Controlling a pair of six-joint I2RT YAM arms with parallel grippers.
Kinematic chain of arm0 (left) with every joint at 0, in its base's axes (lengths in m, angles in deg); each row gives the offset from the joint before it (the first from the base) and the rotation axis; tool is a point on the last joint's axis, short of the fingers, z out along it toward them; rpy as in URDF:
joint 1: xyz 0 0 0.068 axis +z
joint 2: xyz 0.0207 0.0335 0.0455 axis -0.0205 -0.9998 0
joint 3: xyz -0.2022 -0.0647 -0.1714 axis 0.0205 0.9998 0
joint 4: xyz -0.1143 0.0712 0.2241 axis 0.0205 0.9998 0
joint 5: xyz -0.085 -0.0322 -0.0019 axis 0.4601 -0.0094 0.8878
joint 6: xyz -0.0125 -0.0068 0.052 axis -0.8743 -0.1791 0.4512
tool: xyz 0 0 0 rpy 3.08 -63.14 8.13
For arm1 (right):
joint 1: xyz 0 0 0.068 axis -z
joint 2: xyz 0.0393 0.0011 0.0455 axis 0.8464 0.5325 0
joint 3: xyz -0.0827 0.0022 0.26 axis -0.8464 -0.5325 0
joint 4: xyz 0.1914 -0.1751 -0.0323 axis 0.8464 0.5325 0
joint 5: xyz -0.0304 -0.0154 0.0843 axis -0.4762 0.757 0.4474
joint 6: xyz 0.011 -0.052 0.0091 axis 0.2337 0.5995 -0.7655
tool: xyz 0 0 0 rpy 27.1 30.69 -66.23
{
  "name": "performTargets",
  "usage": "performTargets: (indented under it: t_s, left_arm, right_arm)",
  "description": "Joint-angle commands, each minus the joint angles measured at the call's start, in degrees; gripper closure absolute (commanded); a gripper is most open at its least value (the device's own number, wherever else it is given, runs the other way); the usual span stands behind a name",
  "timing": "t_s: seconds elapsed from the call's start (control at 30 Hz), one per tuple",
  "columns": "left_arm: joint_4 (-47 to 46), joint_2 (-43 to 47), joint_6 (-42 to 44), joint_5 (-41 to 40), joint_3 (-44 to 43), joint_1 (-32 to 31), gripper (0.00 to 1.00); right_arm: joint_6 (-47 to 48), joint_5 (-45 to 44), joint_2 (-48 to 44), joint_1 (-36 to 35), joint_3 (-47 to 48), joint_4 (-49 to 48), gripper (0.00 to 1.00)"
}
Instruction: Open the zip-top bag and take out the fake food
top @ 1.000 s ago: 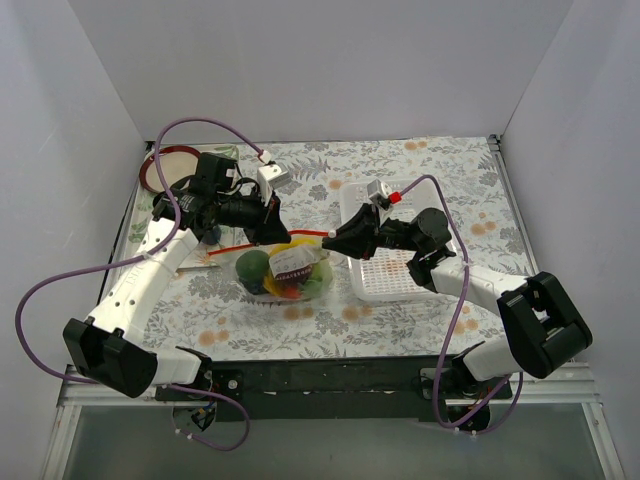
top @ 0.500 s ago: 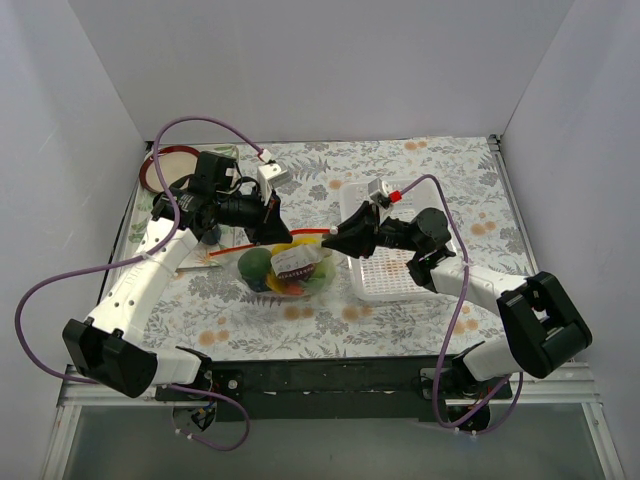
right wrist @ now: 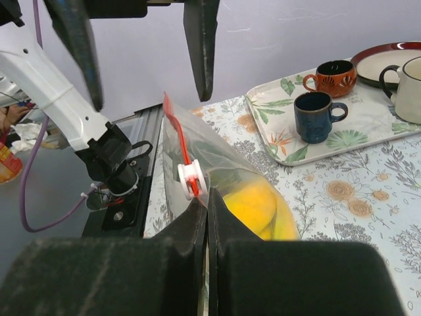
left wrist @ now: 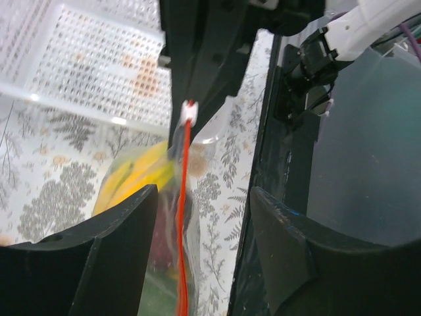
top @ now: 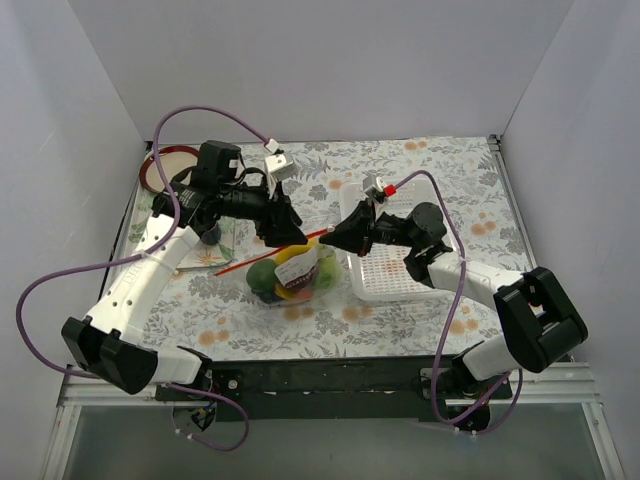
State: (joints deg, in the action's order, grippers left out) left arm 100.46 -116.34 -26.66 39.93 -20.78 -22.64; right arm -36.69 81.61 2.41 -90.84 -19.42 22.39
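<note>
- My right gripper (right wrist: 207,214), its two black fingers pressed flat together, pinches the mouth of the zip-top bag (top: 295,278) just under the one white slider (right wrist: 191,178) on its orange-red zip strip (left wrist: 183,217).
- My left gripper (left wrist: 204,197) stands spread wide, one dark finger on either side of that strip. I cannot see it holding anything.
- The bag is clear, crinkly film and sits at the middle of the bench, just left of the basket. Its strip is drawn into a thin straight line slanting toward the left edge.
- The fake food (top: 287,260) inside is smooth moulded plastic. I count one yellow piece, one dark green round one, one pale green one and a red-orange bit below them. Anything further is blurred by the film.
- One white plastic basket (top: 385,268), rectangular and perforated all over, lies right of the middle.
- One flat leaf-print tray (right wrist: 368,125) lies along the left edge and carries three glazed cups: an orange cup (right wrist: 332,79), a dark blue cup (right wrist: 314,117) and a white mug (right wrist: 411,92).
- One round red-rimmed plate (right wrist: 385,58) sits at the far left corner.
- A floral-print cloth (top: 450,170) covers the bench.
</note>
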Motion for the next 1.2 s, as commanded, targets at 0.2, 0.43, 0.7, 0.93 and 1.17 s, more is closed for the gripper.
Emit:
performTargets:
  t_s: [0.2,0.43,0.7,0.93,1.17]
  left_arm:
    - [1.1,-4.7,6.0,9.1,-5.4,-4.7,0.42]
    - [-4.7,-5.7,2.4,3.2,-3.9,-5.8,0.46]
    - [-4.7,-7.8,2.5,1.6,-5.2,-8.0,0.47]
    - [-4.5,-8.3,3.2,-0.6,-6.1,-8.3,0.51]
    - [-3.9,-8.3,4.5,-2.8,-6.1,-8.4,0.57]
  right_arm:
    - [-1.1,0.9,0.3,-0.2,4.6,-0.5,0.99]
    - [-1.0,1.1,0.9,-1.3,5.5,0.6,0.99]
    - [0.3,1.0,0.8,-2.3,6.2,2.6,0.99]
    - [1.4,1.4,0.3,-2.8,6.4,4.5,0.99]
    - [2.3,1.5,-0.6,-3.0,6.5,6.4,0.99]
